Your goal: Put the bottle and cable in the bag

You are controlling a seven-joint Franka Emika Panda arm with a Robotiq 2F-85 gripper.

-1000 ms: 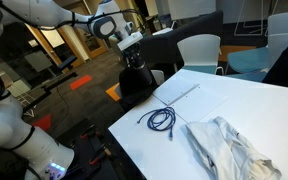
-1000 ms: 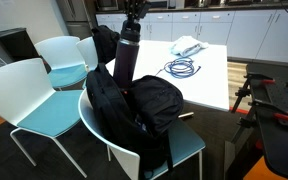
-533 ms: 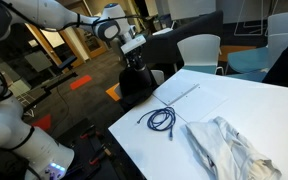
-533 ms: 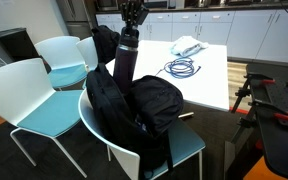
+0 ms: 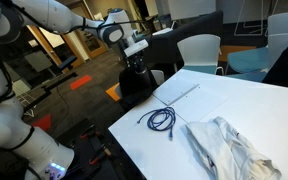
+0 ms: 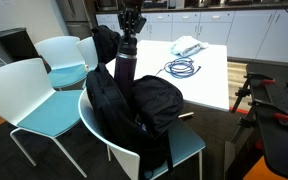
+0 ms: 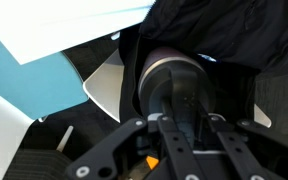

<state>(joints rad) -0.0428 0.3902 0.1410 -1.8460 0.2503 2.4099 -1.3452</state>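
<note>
wrist view looks straight down the bottle (image 7: 189, 85). its long axis runs away from the camera, top end nearest. the gripper (image 7: 182, 122) is closed around that top end at the lower middle of the frame. black fabric of the bag (image 7: 229, 25) fills the upper right behind the bottle.

in an exterior view the gripper (image 6: 130, 36) sits in the upper middle of the frame, clamped on the cap of the bottle (image 6: 124, 62). the bottle hangs close to upright, leaning a little. its base points down at the bag (image 6: 144, 105), which is slumped on a chair (image 6: 189, 140) in the centre. the base looks to be behind the bag's upper edge. it is already inside the mouth.

the relation that matters is that the bag's opening is already around the lower part of the held bottle. my judgement is that the next move calls for a straight descent and then a release.

the cable (image 6: 181, 68) lies in loose loops on the desk (image 6: 209, 85), right of centre and well apart from the gripper. a pale crumpled cloth (image 6: 189, 45) lies beyond it. 1 of the 3 items is in hand, and none appears fully bagged yet.
</note>
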